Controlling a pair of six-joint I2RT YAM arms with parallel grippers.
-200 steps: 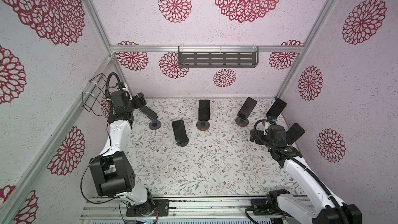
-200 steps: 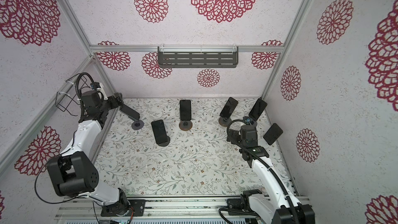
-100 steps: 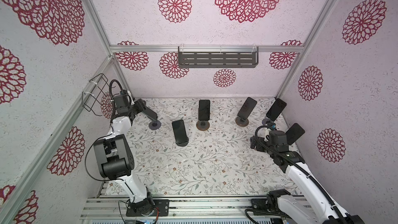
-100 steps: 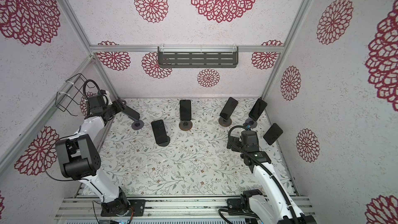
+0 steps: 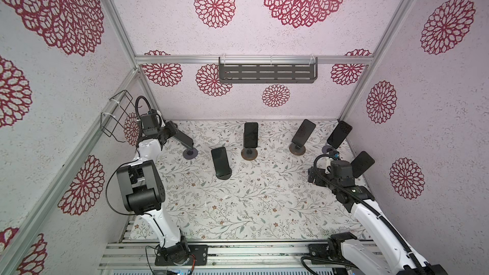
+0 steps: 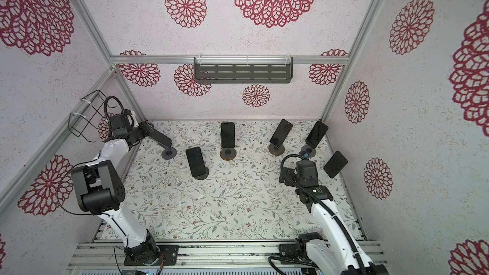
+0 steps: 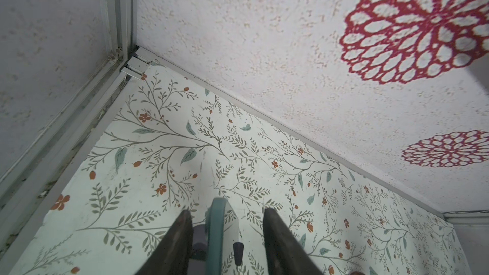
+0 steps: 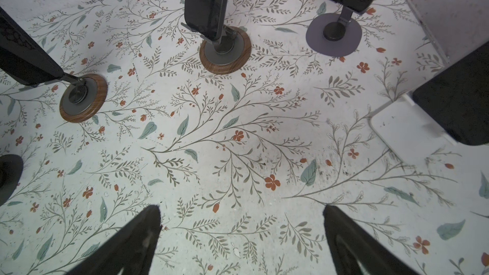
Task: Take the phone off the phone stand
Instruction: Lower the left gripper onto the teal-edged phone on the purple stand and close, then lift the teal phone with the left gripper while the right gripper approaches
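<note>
L jaws at far-left phone [image 6: 162, 137], on stand [image 6: 169, 153].

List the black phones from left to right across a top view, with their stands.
leaning black phone over a grey round base → low black phone in a black cradle stand → upright black phone on a wood-rimmed round base → tilted black phone on another wood-rimmed base → corner black phone → rightmost black phone, by the right wall.
</note>
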